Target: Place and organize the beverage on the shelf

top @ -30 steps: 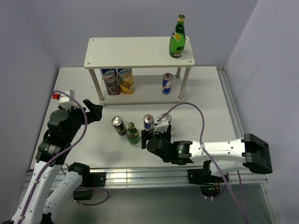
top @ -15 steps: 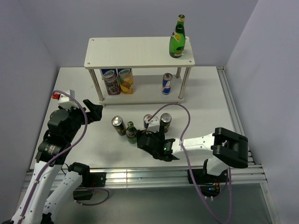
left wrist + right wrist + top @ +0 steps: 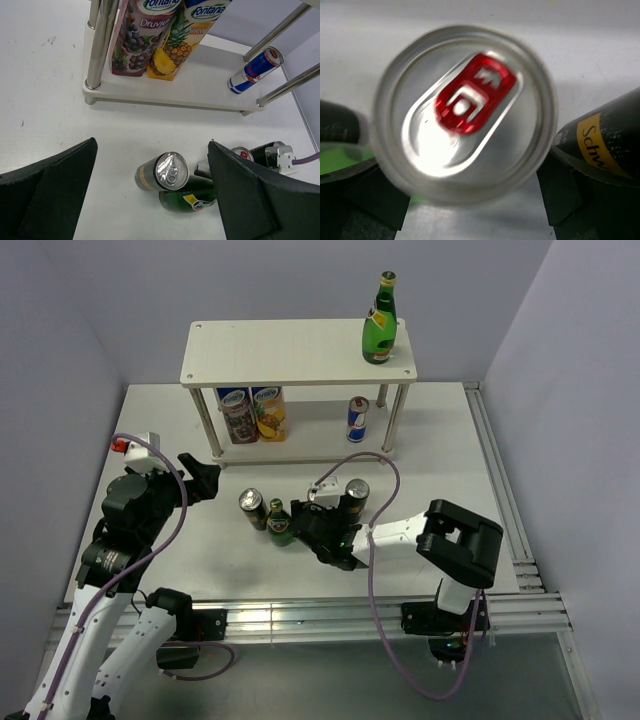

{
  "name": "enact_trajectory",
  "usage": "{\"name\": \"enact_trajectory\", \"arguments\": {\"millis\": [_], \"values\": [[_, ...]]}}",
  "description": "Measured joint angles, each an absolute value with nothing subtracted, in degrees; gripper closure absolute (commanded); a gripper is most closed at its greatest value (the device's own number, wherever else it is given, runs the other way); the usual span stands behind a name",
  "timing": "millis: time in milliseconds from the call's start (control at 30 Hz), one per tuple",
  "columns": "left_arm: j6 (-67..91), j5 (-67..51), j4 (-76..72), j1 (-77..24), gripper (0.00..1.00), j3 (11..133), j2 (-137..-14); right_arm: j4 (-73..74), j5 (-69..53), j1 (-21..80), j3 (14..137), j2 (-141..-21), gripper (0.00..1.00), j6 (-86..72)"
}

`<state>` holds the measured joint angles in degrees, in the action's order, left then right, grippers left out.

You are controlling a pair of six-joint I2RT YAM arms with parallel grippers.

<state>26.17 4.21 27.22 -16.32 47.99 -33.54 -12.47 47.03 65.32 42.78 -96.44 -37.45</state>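
The shelf (image 3: 290,350) stands at the back. One green bottle (image 3: 378,325) stands on its top board at the right, and one blue-and-silver can (image 3: 357,420) on its lower board. On the table stand a dark can (image 3: 252,508), a green bottle (image 3: 280,526) and a second dark can (image 3: 356,494). My right gripper (image 3: 314,520) is open, its jaws on either side of the second blue-and-silver can (image 3: 465,110), which is blurred and shows a red tab. That can is hidden under the gripper in the top view. My left gripper (image 3: 205,480) is open and empty, held above the table.
Two juice cartons (image 3: 252,412) stand on the lower board at the left. The green bottle (image 3: 335,157) and a dark can (image 3: 605,145) crowd the right gripper's fingers on both sides. The left wrist view shows the dark can (image 3: 162,172) against the bottle (image 3: 192,197).
My right arm has folded and swung its gripper left and forward, over the blue-and-silver can between the bottle and the dark can. The left arm has not moved.
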Motion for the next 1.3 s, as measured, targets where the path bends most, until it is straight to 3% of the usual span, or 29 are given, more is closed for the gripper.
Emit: {"name": "enact_trajectory", "arguments": {"millis": [133,233,467,500,967,1300], "values": [[26.2,3.8,27.2,-16.3,0.01,48.0,-33.6,-16.6,48.6,62.8,43.0,-99.5,0.09,-36.0],[26.2,3.7,27.2,-16.3,0.01,48.0,-33.6,-20.2,50.0,61.7,43.4,-101.7,0.22,-34.6],[26.2,3.2,27.2,-16.3,0.01,48.0,-33.6,-23.4,50.9,60.9,45.8,-105.0,0.96,-31.9],[26.2,3.2,27.2,-16.3,0.01,48.0,-33.6,-23.4,50.9,60.9,45.9,-105.0,1.00,-31.8],[26.2,3.2,27.2,-16.3,0.01,47.9,-33.6,-17.8,51.1,59.4,55.6,-103.8,1.00,-25.9],[26.2,2.8,27.2,-16.3,0.01,47.8,-33.6,-14.9,46.7,46.3,68.9,-104.2,1.00,-20.9]]}}
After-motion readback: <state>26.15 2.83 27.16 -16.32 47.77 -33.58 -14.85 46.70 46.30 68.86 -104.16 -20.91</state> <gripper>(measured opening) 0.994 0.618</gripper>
